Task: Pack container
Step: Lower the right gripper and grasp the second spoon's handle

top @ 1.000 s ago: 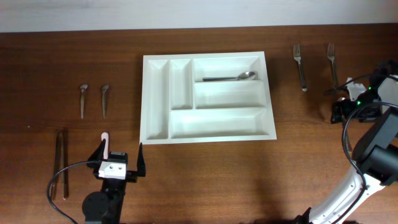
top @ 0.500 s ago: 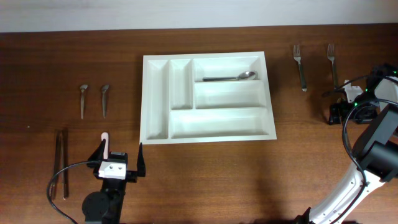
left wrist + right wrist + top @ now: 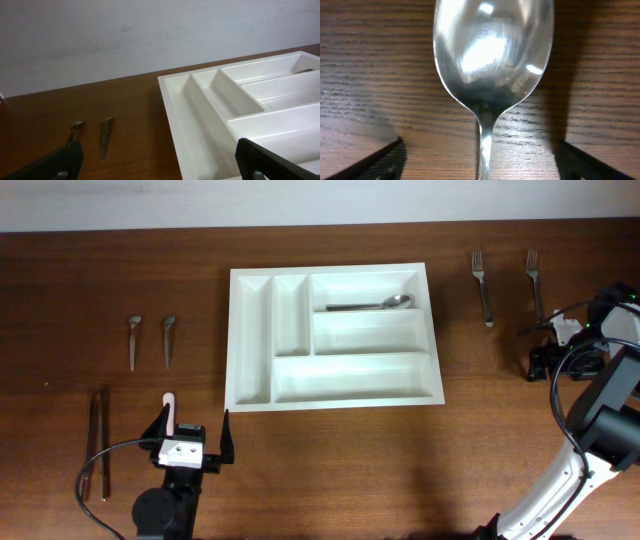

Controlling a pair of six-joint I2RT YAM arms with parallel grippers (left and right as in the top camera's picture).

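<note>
Left hand (image 3: 196, 428), seen from overhead, is raised above the brown wooden surface (image 3: 330, 470) with its fingers spread wide and nothing between them. The large white rectangular five-compartment cutlery tray (image 3: 340, 403) lies mid-surface, ahead and to the right of it. One long steel spoon (image 3: 372, 305) lies in the tray's top long compartment, and the other compartments look bare. Two steel forks (image 3: 482, 285) lie beyond the tray's right side. The right hand (image 3: 543, 360) is down at the far right edge, below the forks.

From the left wrist, the tray's sloped rim is close by on the right. Two short metal pieces (image 3: 104, 136) lie on the wood to the left.

The right wrist camera looks straight down on a polished silver spoon bowl (image 3: 492, 55) lying on the wood. The right fingers stand wide apart at either side of its thin neck, touching nothing.

I'd worry about that grip. The neck is narrow, slick and flat against the wood, so closing fingers could slip off or skid the spoon. A hold this near the bowl might also let the handle droop and catch the tray's rim.
</note>
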